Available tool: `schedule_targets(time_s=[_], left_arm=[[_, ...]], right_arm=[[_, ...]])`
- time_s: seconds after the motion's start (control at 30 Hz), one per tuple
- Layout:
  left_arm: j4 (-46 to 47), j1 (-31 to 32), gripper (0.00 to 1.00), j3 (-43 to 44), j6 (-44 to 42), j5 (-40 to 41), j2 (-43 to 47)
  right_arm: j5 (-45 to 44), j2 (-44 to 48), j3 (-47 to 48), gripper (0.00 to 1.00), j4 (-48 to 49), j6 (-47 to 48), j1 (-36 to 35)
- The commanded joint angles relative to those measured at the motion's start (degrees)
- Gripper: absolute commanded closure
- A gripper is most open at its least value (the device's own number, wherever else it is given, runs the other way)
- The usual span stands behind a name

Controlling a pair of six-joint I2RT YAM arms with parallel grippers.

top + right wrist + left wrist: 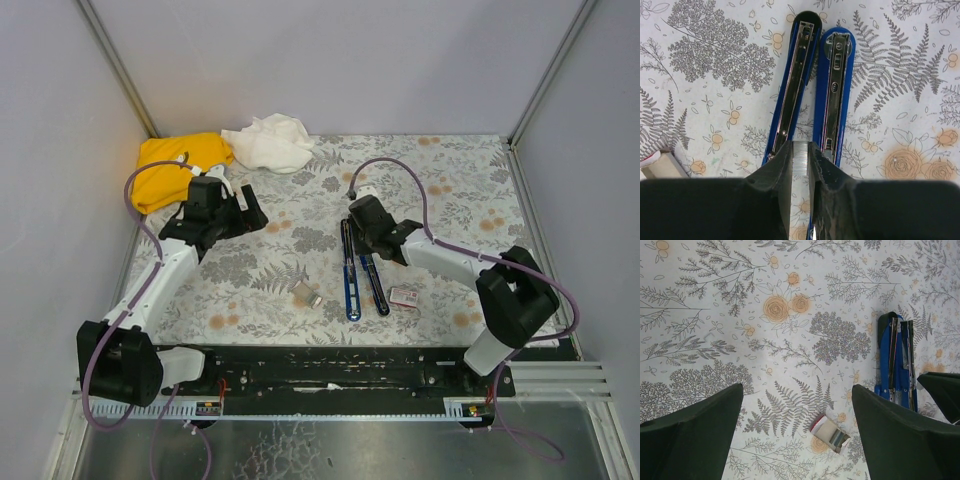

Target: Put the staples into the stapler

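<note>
**Q:** What lies nearest the lens in the right wrist view?

**A:** At bottom centre is the right gripper (800, 150). Its jaws are narrow and pinch a silvery ribbed staple strip (800, 159).

**Q:** And just beyond the fingertips?

**A:** The small slim stapler (836, 100), blue with chrome rails, lies opened on the floral tablecloth (705, 60). Its two long arms run side by side toward the top of the frame, and the left-hand one leans slightly right. The strip sits at their near ends, over the gap between them. Its long axis appears to run up the frame, roughly parallel to both rails.

**Q:** What does the coming move turn on?

**A:** Probably on a slight sideways shift to bring the strip in line with the open channel. That is likely the left-hand chrome trough, though this cannot be told for certain.

**Q:** Which arm is nearer?

**A:** The right one, which is directly over the stapler in the top view. The small whitish box with red print (404, 296) lies just beside the stapler, to the lower right. The left gripper (255, 210), wide and empty, hovers well apart toward the upper left. Its wrist view shows a small whitish open tray with a red edge (829, 432).
</note>
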State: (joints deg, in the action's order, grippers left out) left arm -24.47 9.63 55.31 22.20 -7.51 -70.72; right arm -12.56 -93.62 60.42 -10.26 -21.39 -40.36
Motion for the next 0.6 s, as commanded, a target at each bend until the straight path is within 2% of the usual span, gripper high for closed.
schedule_targets(time_s=[0.0, 0.57], left_arm=[[1.55, -0.49, 0.12, -0.58, -0.84, -0.08, -0.47], [1.58, -0.42, 0.12, -0.55, -0.95, -0.47, -0.56]], right_arm=[[-0.29, -0.36, 0.14, 0.83, 5.09, 3.32, 0.06], [-2.42, -3.37, -1.26, 0.83, 6.15, 5.33, 2.01]])
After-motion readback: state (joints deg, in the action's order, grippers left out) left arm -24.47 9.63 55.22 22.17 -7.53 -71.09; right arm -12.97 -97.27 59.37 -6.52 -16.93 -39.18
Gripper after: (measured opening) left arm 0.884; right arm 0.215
